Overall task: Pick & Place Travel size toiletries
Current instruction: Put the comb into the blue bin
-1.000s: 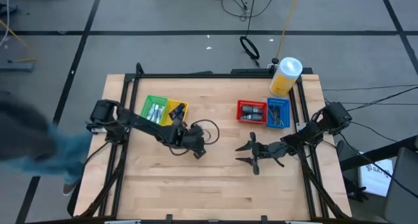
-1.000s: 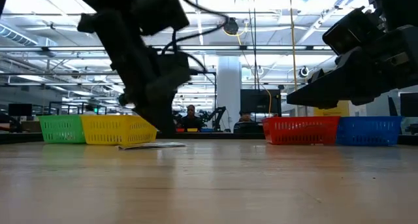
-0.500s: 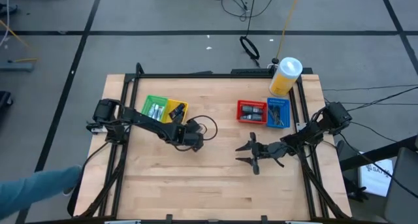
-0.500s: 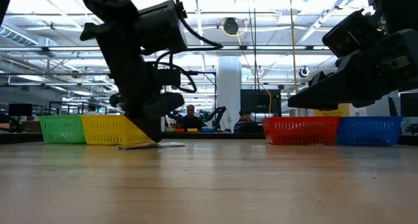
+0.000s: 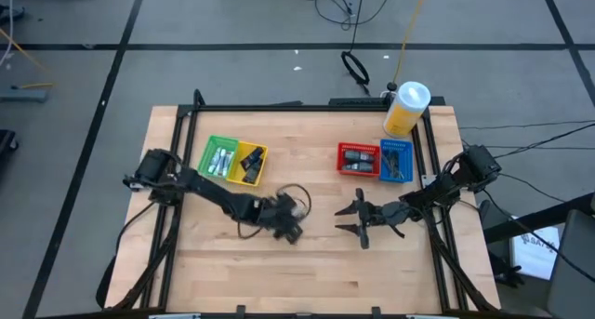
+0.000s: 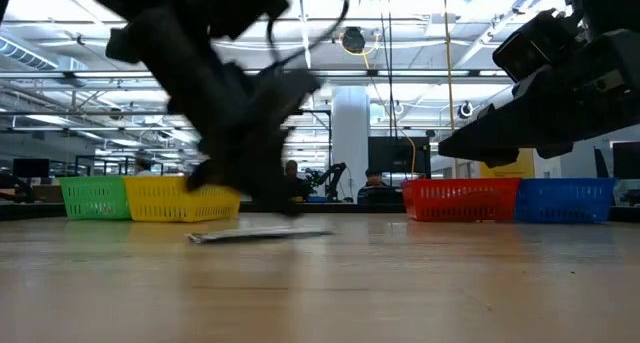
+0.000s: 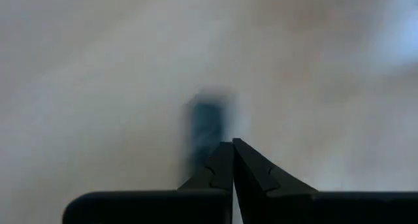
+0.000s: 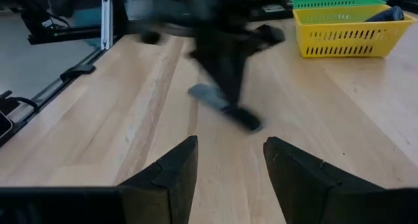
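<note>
One flat, dark sachet (image 6: 260, 235) lies on the wooden table (image 5: 232, 272), just past the tip of your left claw (image 5: 292, 231). That claw is clenched: its two fingers (image 7: 222, 162) press together with no gap. You cannot tell from here if the tips touch the sachet.

More little toiletries lie well behind the left claw. Silver tubes (image 5: 218, 158) are in the green basket (image 5: 208, 145), and a dark one (image 5: 249, 158) is in the yellow basket (image 5: 261, 171) touching it.

Your right claw (image 5: 346, 219) hangs near, on the left claw's right side, released, with its fingers partly open. Behind the right claw sit a red basket (image 5: 356, 146) and a blue basket (image 5: 396, 178), side by side, with dark things in them. A big yellow jar (image 5: 406, 110) stands just behind the blue basket.
</note>
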You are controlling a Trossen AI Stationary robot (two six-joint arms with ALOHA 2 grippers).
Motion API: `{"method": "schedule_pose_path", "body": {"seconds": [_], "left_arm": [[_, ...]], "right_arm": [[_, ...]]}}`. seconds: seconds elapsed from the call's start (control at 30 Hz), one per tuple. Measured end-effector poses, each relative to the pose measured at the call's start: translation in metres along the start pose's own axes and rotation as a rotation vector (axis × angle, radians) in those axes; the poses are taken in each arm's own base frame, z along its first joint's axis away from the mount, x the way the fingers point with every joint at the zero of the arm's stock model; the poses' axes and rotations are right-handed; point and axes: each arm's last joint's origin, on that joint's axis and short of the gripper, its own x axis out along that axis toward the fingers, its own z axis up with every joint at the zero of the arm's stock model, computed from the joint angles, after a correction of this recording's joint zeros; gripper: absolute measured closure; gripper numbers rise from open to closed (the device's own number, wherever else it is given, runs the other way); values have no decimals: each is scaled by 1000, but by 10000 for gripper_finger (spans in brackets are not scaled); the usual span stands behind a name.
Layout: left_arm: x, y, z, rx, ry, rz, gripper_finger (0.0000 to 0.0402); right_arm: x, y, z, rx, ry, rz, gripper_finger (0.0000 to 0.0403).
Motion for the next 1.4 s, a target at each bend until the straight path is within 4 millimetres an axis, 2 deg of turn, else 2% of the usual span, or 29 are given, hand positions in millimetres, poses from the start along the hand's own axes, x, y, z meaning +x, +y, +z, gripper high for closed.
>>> {"method": "schedule_pose_path", "body": {"seconds": [0.13,0.2,0.4,0.57,0.73,0.97,1.13,1.27,1.4], "left_arm": [[0,-35,6,131,-236,-270,391],[-3,-38,7,189,-263,-288,391],[-22,-38,2,268,-100,-301,397],[-24,-45,-34,338,88,-340,400],[-24,-43,-67,338,182,-225,396],[-33,-33,-91,337,188,-1,391],[-33,-28,-93,344,166,78,397],[-29,-23,-88,351,120,131,395],[-24,-17,-79,358,89,173,392]], "right_arm": [[0,0,0,4,-3,2,234],[0,0,1,11,-8,5,234],[9,6,4,64,35,74,234],[40,21,20,67,151,32,234],[63,19,36,104,265,-122,234],[74,-10,47,136,256,-161,234],[84,-30,39,130,272,-159,234],[96,-36,21,138,323,-138,244],[97,-34,9,152,371,-128,269]]}}
